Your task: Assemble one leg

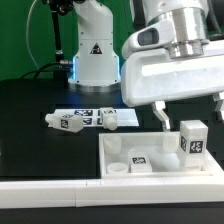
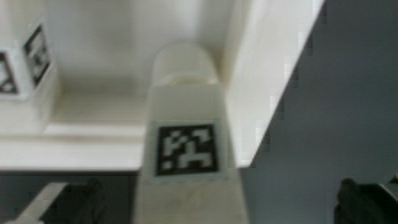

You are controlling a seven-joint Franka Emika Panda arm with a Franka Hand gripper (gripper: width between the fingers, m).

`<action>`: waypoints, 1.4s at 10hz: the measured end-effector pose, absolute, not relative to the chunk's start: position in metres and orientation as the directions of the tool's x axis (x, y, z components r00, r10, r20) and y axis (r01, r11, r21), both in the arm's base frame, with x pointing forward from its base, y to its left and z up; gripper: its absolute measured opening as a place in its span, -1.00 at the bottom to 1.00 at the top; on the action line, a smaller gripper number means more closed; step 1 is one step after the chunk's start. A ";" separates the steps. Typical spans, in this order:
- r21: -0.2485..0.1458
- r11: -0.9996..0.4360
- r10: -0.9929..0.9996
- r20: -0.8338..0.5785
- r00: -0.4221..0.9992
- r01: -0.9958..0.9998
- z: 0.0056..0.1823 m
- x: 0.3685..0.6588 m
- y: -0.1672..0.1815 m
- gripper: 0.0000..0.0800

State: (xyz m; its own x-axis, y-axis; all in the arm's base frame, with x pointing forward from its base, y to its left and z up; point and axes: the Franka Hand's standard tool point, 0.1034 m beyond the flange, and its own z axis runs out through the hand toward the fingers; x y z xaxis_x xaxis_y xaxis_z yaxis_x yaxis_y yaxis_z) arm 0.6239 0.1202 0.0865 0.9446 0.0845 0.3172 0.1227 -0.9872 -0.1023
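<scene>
The leg [image 1: 192, 138] is a small white block with a black-and-white tag. It stands upright at the right end of the wide white tray-like piece [image 1: 112, 150]. My gripper [image 1: 190, 114] hangs just above it, jaws wide open, one finger [image 1: 160, 116] on each side of the block. In the wrist view the leg [image 2: 187, 150] runs up between the two dark fingertips [image 2: 64, 202], with a gap on both sides. The gripper [image 2: 217, 204] holds nothing.
A second small tagged white block [image 1: 138, 161] sits inside the tray and shows in the wrist view [image 2: 22, 60]. Two rounded white tagged pieces [image 1: 68, 121] [image 1: 110, 118] lie on the black table by the marker board [image 1: 86, 111]. The robot base [image 1: 95, 50] stands behind.
</scene>
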 end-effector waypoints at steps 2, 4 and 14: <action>-0.126 -0.988 0.071 0.178 0.982 0.094 0.082 0.627 0.113 0.62; -0.149 -0.986 0.065 0.050 0.997 0.072 0.080 0.622 0.116 0.62; -0.118 -0.991 0.062 0.046 0.997 0.067 0.083 0.642 0.109 0.15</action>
State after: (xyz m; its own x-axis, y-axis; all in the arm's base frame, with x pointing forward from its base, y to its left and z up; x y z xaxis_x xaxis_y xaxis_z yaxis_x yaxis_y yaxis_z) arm 0.6417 0.1086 0.0832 0.9970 0.0615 0.0462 0.0666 -0.9908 -0.1178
